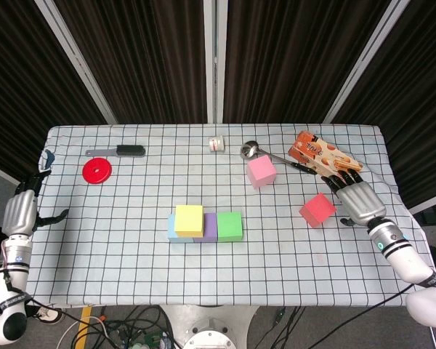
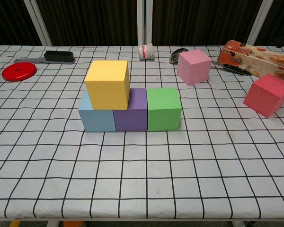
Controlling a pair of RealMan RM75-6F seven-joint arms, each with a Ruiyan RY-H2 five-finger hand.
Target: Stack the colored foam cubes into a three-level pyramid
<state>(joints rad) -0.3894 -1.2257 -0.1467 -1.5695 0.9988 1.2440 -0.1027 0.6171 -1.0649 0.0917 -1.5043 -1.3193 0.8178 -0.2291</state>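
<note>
The table (image 1: pixel 131 269) carries a base row of blue cube (image 2: pixel 95 118), purple cube (image 2: pixel 131 113) and green cube (image 2: pixel 164 109), touching side by side, with the yellow cube (image 2: pixel 107 83) on top over the blue-purple seam.

The right hand (image 1: pixel 354 198) hangs just beside the red cube (image 1: pixel 318 209), fingers spread, holding nothing. The pink cube (image 1: pixel 261 171) sits farther off towards the table's middle, and the stack is well apart from that hand.

The left hand (image 1: pixel 22 209) is at the left table edge, empty, fingers loosely apart.

Risk, as I judge it: soft foam gripped off-centre could tilt, and setting it down may nudge the yellow cube off.

The snack box (image 1: pixel 321 155), near the right hand, is a container; its contents are hidden.
</note>
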